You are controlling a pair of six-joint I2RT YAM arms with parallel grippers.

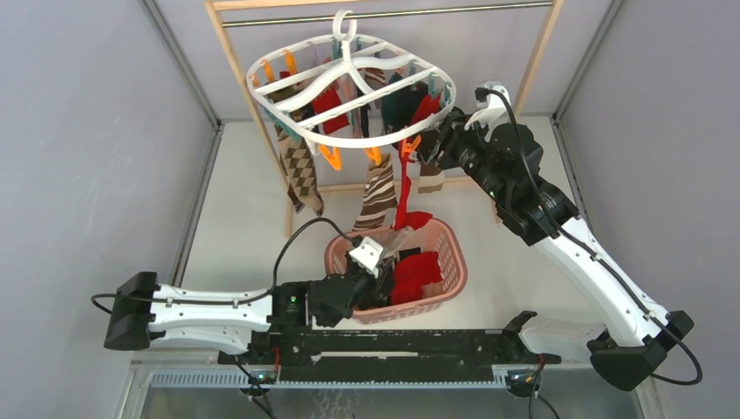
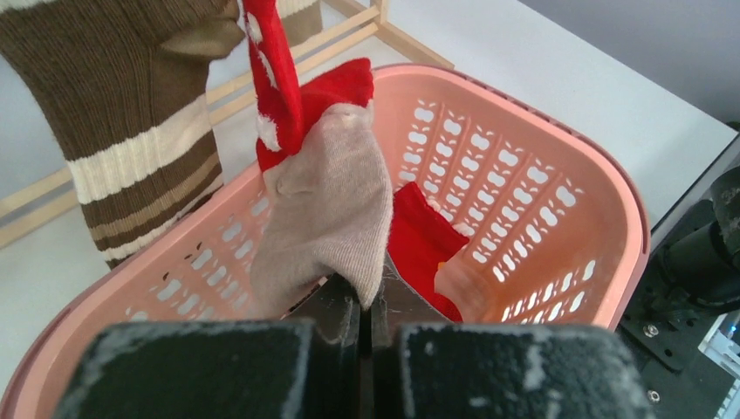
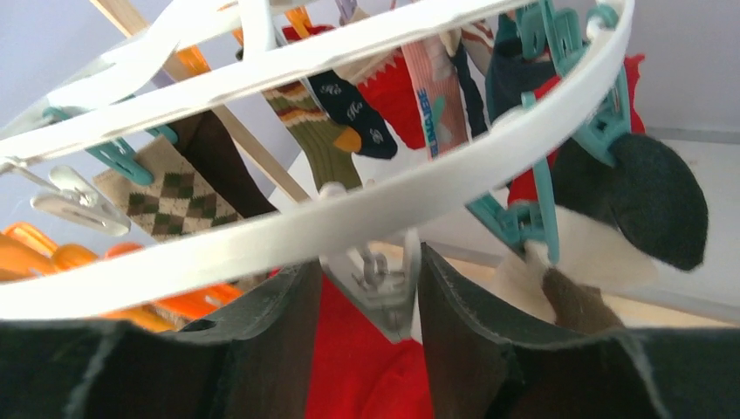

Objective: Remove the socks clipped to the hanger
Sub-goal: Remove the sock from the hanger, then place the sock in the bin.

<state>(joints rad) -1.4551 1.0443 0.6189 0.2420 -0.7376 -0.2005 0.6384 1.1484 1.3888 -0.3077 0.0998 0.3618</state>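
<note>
Overhead, the hanger [image 3: 349,218] hangs by its hook from the metal rod [image 1: 384,13], so the socks [image 1: 301,170] dangle free above the pink basket [image 2: 524,175], which is set beneath to catch them. 1 long red sock [image 1: 403,188] runs from the front rim down into that basket. Its beige foot end is pinched in the fully closed left gripper [image 2: 366,323], probably to hold the fabric taut and ready to drop. The right gripper [image 3: 371,266] sits up at the rim, its 2 fingers partly apart on either side of a pale clip [image 3: 375,288], with red fabric just below them. Whether they press the clip I cannot tell.
</note>
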